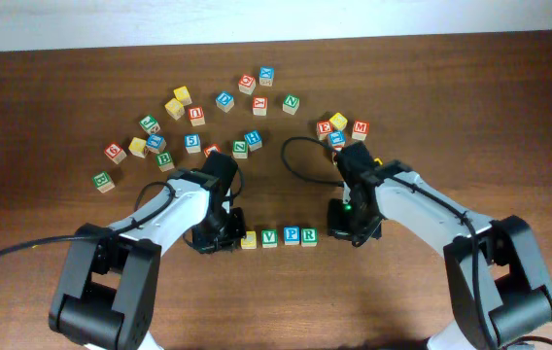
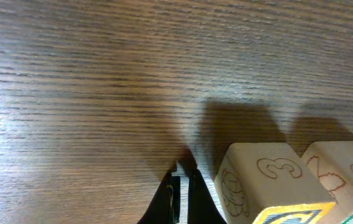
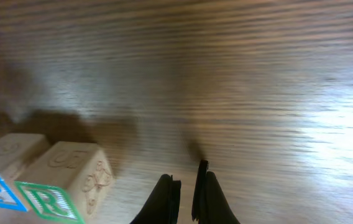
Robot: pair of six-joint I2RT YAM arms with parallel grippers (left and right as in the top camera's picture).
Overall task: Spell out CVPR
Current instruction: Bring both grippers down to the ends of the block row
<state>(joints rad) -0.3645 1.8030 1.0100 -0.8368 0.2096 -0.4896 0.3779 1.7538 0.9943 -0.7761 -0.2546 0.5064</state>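
Dark wooden bench (image 1: pixel 509 97): the four-block row (image 1: pixel 278 237) lies near centre, flanked by left arm (image 1: pixel 174 209) and right arm (image 1: pixel 412 199), both jaws closed and empty. We'd move inward, nudging the row's blocks together.

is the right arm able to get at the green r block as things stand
Probably yes: the right hand sits just beside the R block, with only bare table between them. The hand looks shut, so it would need opening first.
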